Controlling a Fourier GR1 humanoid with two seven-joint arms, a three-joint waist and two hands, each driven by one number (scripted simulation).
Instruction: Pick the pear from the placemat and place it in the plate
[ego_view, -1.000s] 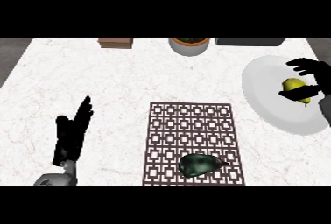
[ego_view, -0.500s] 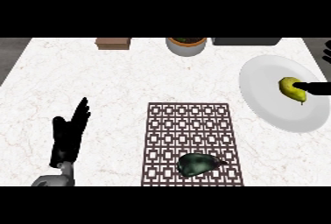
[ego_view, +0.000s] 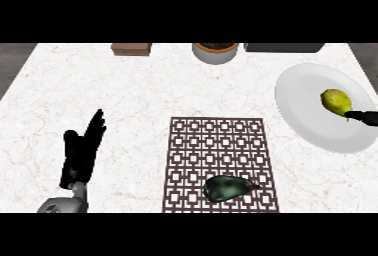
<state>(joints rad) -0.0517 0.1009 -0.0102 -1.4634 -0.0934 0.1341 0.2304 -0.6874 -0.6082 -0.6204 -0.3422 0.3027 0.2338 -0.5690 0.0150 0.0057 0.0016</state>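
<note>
A yellow pear (ego_view: 336, 100) lies on the white plate (ego_view: 310, 120) at the right of the counter. Only a small black part of my right hand (ego_view: 364, 117) shows at the view's right edge, touching the pear's lower right end. On the patterned brown placemat (ego_view: 218, 145) in the middle, a dark green fruit-like object (ego_view: 224, 188) sits near the front edge. At the lower left my left hand (ego_view: 83, 150) rests open with its fingers pointing up, holding nothing.
Along the counter's far edge stand a small brown box (ego_view: 131, 48), a white pot holding a plant (ego_view: 215, 51) and a dark flat object (ego_view: 284, 47). The counter is white marble.
My right hand has let go of the pear and drawn back to the right, almost out of view. The pear now lies on the plate. The left hand has not moved.
</note>
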